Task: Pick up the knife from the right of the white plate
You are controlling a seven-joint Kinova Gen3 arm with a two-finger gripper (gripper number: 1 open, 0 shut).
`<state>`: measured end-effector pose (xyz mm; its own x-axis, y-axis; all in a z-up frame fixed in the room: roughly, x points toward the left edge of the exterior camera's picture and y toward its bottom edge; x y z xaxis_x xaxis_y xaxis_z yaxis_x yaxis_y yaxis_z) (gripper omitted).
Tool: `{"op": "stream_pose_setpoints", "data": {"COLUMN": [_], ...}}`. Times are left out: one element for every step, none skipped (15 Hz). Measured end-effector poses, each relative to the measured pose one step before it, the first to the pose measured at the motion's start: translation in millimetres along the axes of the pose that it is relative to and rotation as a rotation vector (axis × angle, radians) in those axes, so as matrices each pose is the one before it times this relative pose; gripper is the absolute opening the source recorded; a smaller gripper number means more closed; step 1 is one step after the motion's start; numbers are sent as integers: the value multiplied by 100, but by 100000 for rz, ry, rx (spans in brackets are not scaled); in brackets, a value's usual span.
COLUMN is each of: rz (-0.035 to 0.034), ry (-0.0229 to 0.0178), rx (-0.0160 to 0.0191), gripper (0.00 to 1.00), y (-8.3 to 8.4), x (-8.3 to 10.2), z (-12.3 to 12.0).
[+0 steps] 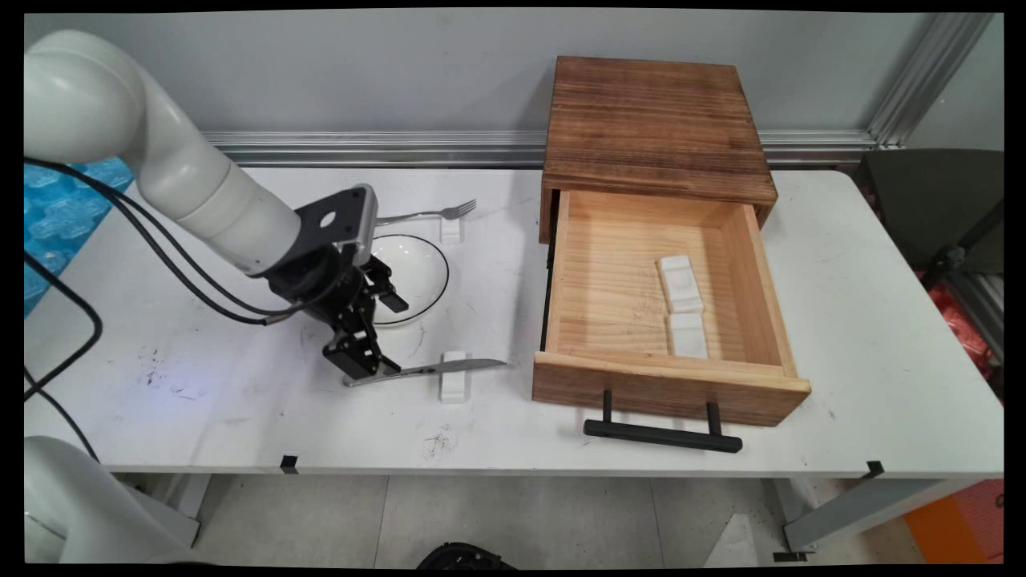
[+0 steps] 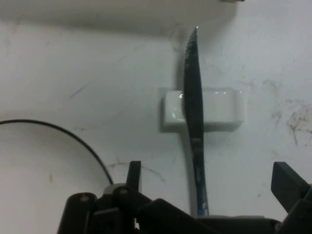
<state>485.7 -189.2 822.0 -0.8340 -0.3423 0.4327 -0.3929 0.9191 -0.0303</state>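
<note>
The black two-finger gripper is held open astride the handle of a silver table knife laid across a small white rest.

Main view: you see bright, even light from above on the table, with only a soft shadow under the gripper and inside the drawer. Hand view: dimmer; a shadow band crosses the top, and the knife glints at its tip and over the rest.
</note>
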Motion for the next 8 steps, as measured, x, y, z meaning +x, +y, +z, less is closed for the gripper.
{"op": "stream_pose_setpoints", "data": {"rz": [30,39,67,69,13,17,27,-30], "ry": [282,162,165,82,1,-47,-34,-94], "rx": [-470,-385,-361,-225,-41,-64,7,75], "gripper": [100,100,100,100,100,100,100,100], "y": [136,114,108,57,20,16,-2,-19], "x": [-61,-81,-104,-100,-89,-151,-80,-135], "z": [362,304,328,270,165,276,152,214]}}
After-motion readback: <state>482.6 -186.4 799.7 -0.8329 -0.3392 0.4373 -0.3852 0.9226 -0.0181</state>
